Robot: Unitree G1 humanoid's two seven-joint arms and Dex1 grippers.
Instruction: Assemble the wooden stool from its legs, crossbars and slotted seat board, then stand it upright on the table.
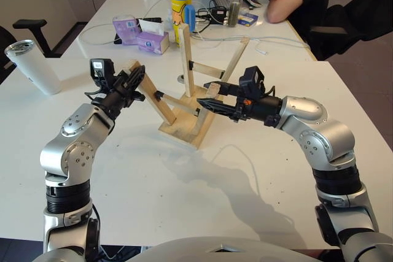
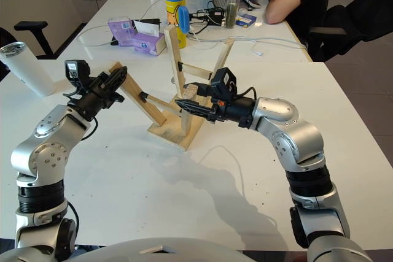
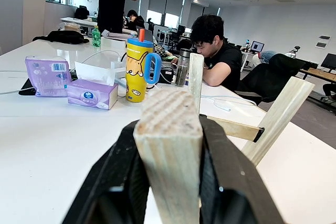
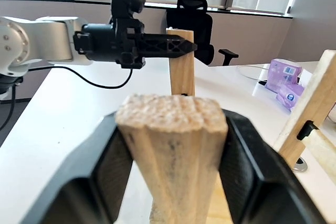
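Observation:
The wooden stool lies upside down, its slotted seat board [image 1: 182, 131] flat on the white table [image 1: 202, 200] and its legs pointing up. My left gripper [image 1: 136, 79] is shut on the top end of the left tilted leg [image 1: 153, 99]; that end grain [image 3: 168, 140] sits between its black fingers [image 3: 118, 182]. My right gripper [image 1: 206, 104] is shut on the top of the near leg [image 1: 209, 111], whose end [image 4: 170, 129] sits between its pads. A crossbar [image 1: 178, 102] joins these two legs. The two far legs [image 1: 186, 53] carry another crossbar [image 1: 207, 70].
A white tumbler [image 1: 34, 65] stands at the table's left edge. Purple tissue boxes [image 1: 144, 36], a yellow cup [image 1: 180, 7], cables and a bottle crowd the far end, where a person leans on the table. The near half of the table is bare.

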